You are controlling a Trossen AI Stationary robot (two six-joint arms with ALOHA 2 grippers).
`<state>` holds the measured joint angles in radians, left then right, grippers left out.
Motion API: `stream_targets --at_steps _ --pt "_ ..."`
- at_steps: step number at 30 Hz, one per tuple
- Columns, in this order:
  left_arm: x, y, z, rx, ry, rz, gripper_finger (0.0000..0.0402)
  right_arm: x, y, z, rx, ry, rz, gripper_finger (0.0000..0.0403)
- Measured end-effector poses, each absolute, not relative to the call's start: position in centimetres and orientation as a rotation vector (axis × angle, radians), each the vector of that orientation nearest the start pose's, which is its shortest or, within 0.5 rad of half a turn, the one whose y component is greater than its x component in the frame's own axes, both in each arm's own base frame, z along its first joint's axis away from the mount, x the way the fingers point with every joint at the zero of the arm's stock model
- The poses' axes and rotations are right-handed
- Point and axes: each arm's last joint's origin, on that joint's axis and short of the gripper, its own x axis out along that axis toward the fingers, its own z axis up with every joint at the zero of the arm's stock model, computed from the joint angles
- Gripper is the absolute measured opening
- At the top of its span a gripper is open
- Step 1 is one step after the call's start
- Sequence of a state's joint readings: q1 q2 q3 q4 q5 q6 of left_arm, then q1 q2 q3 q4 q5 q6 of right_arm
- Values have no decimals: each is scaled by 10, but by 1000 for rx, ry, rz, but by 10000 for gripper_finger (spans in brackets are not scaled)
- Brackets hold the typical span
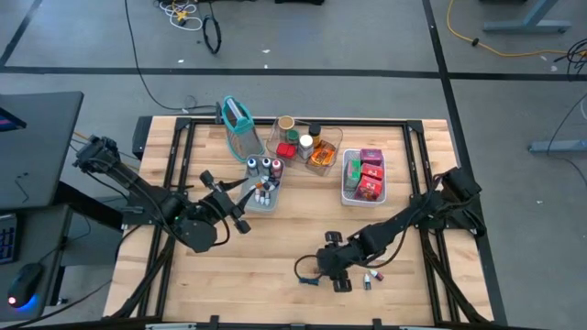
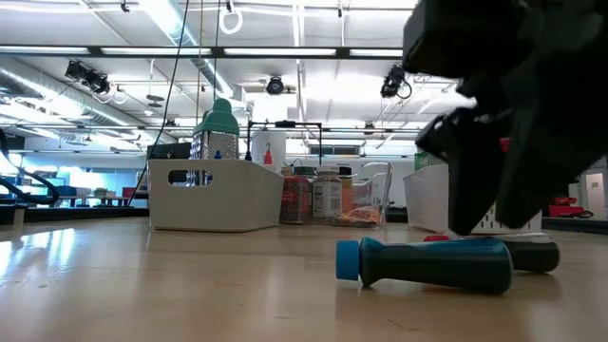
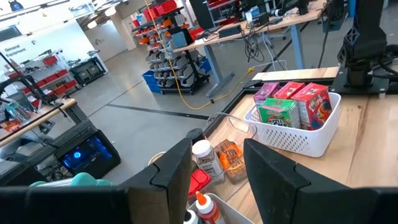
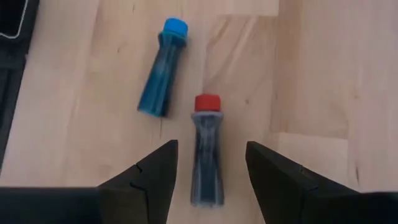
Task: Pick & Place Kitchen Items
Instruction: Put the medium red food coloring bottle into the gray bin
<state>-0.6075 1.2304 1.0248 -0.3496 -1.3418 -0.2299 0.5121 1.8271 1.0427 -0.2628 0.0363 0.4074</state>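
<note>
Two small dark vials lie on their sides on the bare wood near the table's near edge: a blue-capped vial and a red-capped vial. My right gripper hangs open just above them, pointing down, with a finger on either side of the red-capped vial's body and not touching it. My left gripper is open and holds nothing; it hovers at the near left side of the grey tray, which holds several capped vials.
Along the far side stand a teal-rimmed holder, a clear tray of jars and cans, and a white basket of red, pink and green packets. Bare wood lies between the trays and the right gripper. Black frame rails run along the table's edges.
</note>
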Motion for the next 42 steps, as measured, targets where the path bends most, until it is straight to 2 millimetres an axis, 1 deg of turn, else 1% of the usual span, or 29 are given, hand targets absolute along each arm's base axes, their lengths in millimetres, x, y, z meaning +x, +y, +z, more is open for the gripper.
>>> stream_targets --at_steps 4,8,11,16,20,24,29,30,32,35,37,39,42 --pt "219 -118 322 252 233 742 153 297 166 127 55 1057 235 198" --pt "219 -118 322 274 241 742 153 294 163 118 60 980 248 198" --pt "219 -117 322 294 240 759 153 295 163 112 57 919 240 197" --pt "218 -117 323 304 232 788 153 301 160 103 63 896 221 187" --pt "218 -117 323 305 231 791 153 303 158 97 38 894 208 168" --pt "218 -117 323 305 231 791 153 304 157 97 -35 877 196 135" --pt "218 -117 323 305 231 791 153 312 150 98 -25 825 177 95" --pt "218 -117 323 306 232 791 153 315 146 99 -24 804 169 90" --pt "218 -117 323 311 233 792 153 322 136 101 -55 737 91 86" --pt "218 -117 323 311 232 796 153 339 116 114 -95 559 -63 88" --pt "219 -116 323 309 232 801 153 350 98 124 -101 451 -170 91" --pt "219 -115 323 309 233 805 153 360 78 135 -72 335 -247 91" --pt "221 -112 323 308 235 816 153 372 46 157 -2 110 -273 91"
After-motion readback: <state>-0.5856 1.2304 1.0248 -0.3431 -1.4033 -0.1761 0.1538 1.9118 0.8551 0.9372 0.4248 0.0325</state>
